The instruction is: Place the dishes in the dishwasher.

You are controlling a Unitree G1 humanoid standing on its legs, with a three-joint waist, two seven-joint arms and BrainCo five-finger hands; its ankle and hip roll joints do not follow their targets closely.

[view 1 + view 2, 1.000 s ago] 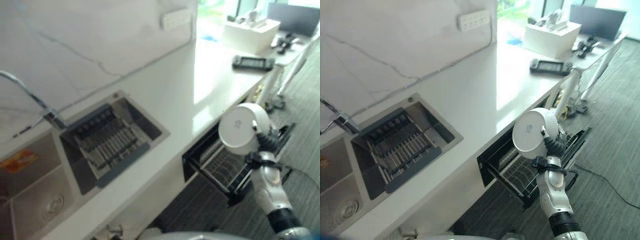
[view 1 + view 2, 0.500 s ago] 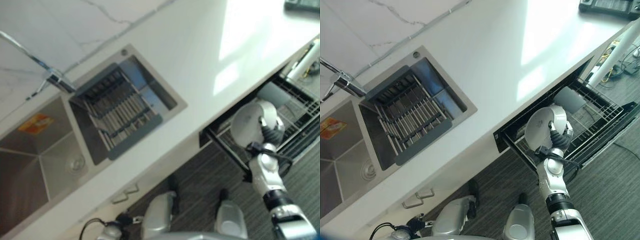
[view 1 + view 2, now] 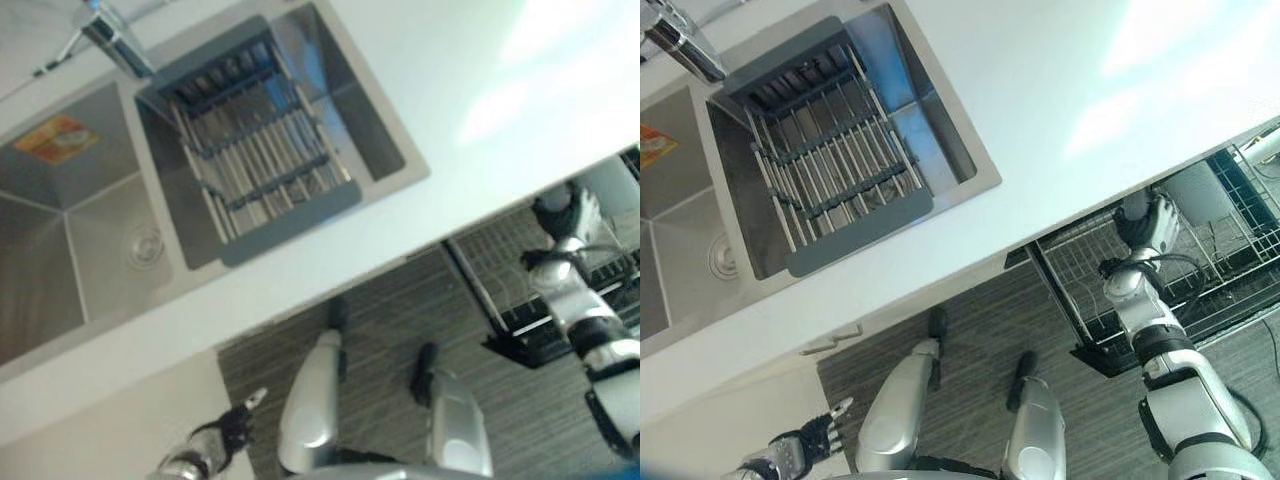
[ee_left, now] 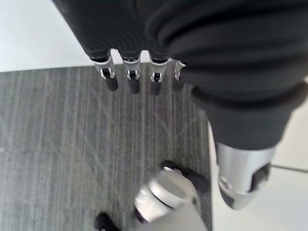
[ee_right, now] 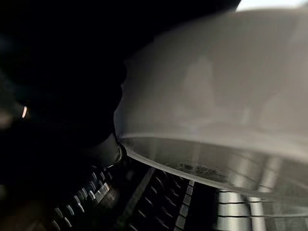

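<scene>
My right hand (image 3: 1150, 228) reaches under the counter's edge into the pulled-out dishwasher rack (image 3: 1080, 275). In the right wrist view the hand is curled round a white bowl (image 5: 216, 86), which hangs tilted just above the dark rack tines (image 5: 183, 202). From the head views the counter hides most of the bowl. My left hand (image 3: 800, 448) hangs low beside the cabinet front, above the grey floor, its fingers (image 4: 132, 79) straight and holding nothing.
A grey rounded dish (image 3: 1195, 190) sits further back in the rack. The white counter (image 3: 1060, 90) overhangs the rack. To the left is a steel sink (image 3: 680, 230) with a dark drying rack (image 3: 830, 150) and a faucet (image 3: 680, 45).
The camera has tilted down. My right hand has lowered the white bowl from in front of the counter into the dishwasher rack, under the counter's edge.
</scene>
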